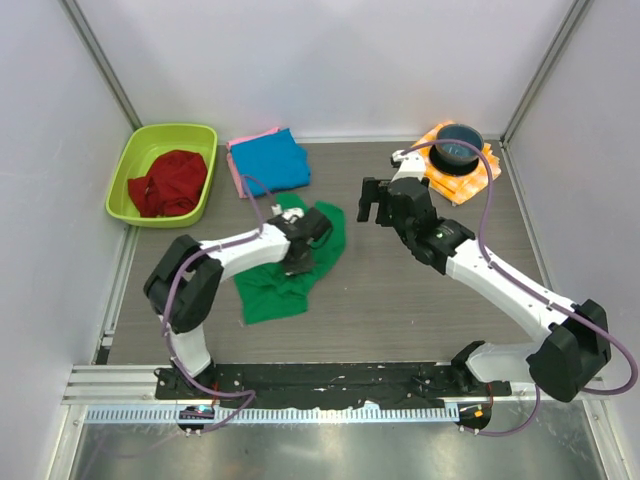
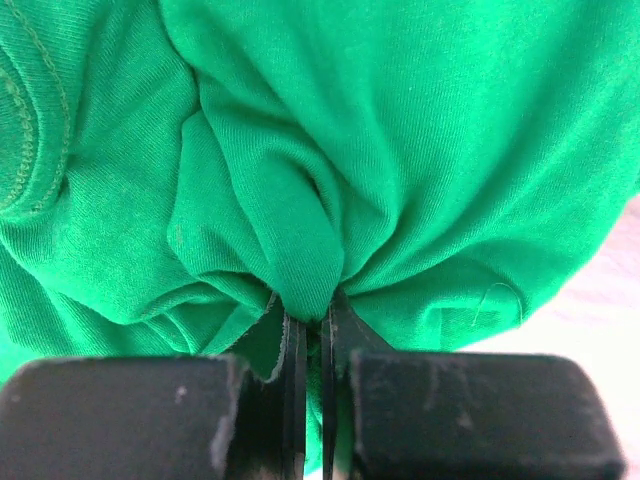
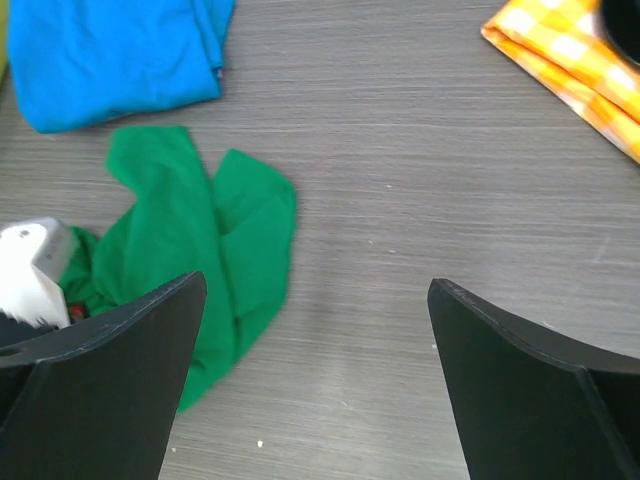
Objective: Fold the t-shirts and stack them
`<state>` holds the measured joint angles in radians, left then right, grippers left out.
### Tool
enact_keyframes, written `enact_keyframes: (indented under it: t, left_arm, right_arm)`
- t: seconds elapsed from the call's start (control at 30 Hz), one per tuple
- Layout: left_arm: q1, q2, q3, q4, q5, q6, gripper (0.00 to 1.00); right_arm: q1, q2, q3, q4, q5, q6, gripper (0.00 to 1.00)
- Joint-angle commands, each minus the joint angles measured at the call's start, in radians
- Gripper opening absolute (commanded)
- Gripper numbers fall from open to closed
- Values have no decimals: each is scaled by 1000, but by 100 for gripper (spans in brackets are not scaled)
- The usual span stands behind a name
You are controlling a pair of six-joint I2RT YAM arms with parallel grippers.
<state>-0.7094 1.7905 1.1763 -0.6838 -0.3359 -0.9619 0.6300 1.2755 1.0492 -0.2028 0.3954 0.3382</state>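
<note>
Two of three shirts look done. The blue t-shirt lies folded on the pink t-shirt, of which only an edge shows, and both sit beyond the left end effector on the far side of the worktop.

The third is not started as a fold. The green t-shirt lies crumpled directly under and around the left end effector, bunched with no flat panel visible. That end effector is pinched down on a ridge of the green fabric, with the cloth gathered between its nearly touching fingers.

The right end effector is spread wide with nothing between its fingers. It hangs over bare worktop, with the green t-shirt off to its left and not touching it.

My read on what's left: spread the green one flat, fold it, and put it on the blue/pink pile.

Count:
- t-shirts: 3 (1 green, 1 blue, 1 pink)
- red cloth: 1, heaped in the green bin, far out to the left of the left end effector – can't tell if it's a shirt
- checked cloth: 1, orange and white, beyond the right end effector
- bowl: 1, dark, sitting on that checked cloth
- bin: 1
- arms: 2
</note>
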Motion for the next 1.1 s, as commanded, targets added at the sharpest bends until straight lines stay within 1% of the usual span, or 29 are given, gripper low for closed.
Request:
enact_keyframes:
  t: [0.0, 0.07, 0.13, 0.17, 0.2, 0.23, 0.27, 0.3, 0.4, 0.43, 0.5, 0.53, 0.57, 0.63, 0.67, 0.7, 0.77, 0.8, 0.9, 0.97, 1.07]
  left_arm:
    - [-149, 46, 86, 56, 72, -8, 0]
    - [-185, 61, 100, 75, 86, 0, 0]
    - [-235, 66, 120, 84, 71, 20, 0]
    - [-264, 64, 129, 73, 51, 29, 6]
    - [-277, 44, 143, 66, -7, 35, 46]
    - [-286, 31, 152, 53, -38, 52, 74]
    - [-292, 9, 161, 8, -61, 57, 100]
    - [-292, -38, 178, -15, -107, 64, 100]
    - [-292, -141, 183, -118, -182, 83, 100]
    - [-292, -220, 174, -140, -225, 74, 100]
    - [-292, -290, 145, -218, -252, 28, 100]
    - [-292, -340, 132, -291, -274, 0, 100]
    - [-291, -367, 114, -321, -276, -59, 100]
    - [-291, -428, 40, -382, -272, -124, 100]
    - [-291, -446, 8, -382, -256, -162, 100]
    - [-291, -466, -65, -376, -249, -187, 100]
    - [-291, -514, -137, -341, -229, -224, 100]
    - [-291, -526, -197, -330, -226, -263, 100]
    - [-291, -556, -285, -324, -241, -354, 100]
    - [-288, -568, -316, -318, -258, -385, 97]
    - [-260, -562, -345, -292, -252, -364, 90]
  right_arm:
    - [7, -74, 20, -75, 112, -24, 100]
    - [7, -83, 21, -104, 134, -24, 100]
    - [7, -96, 21, -118, 143, -22, 100]
    - [7, -99, 18, -121, 148, -22, 100]
    - [7, -103, 15, -121, 154, -19, 100]
    - [7, -104, 12, -118, 154, -21, 100]
    - [7, -104, 6, -118, 155, -24, 100]
    - [7, -102, 6, -115, 155, -25, 100]
    - [7, -97, -5, -116, 140, -28, 100]
    - [7, -99, -9, -116, 140, -28, 100]
    - [7, -96, -20, -119, 140, -30, 100]
    - [7, -97, -23, -118, 138, -30, 100]
    - [7, -94, -29, -119, 138, -31, 100]
    - [7, -90, -28, -129, 131, -31, 100]
    - [7, -84, -25, -133, 129, -28, 100]
    - [8, -81, -23, -136, 131, -25, 100]
    - [7, -79, -26, -136, 123, -21, 100]
    - [7, -80, -29, -138, 125, -21, 100]
    - [7, -87, -38, -139, 120, -18, 100]
    - [7, -91, -49, -138, 114, -16, 100]
    - [7, -94, -61, -142, 106, -13, 100]
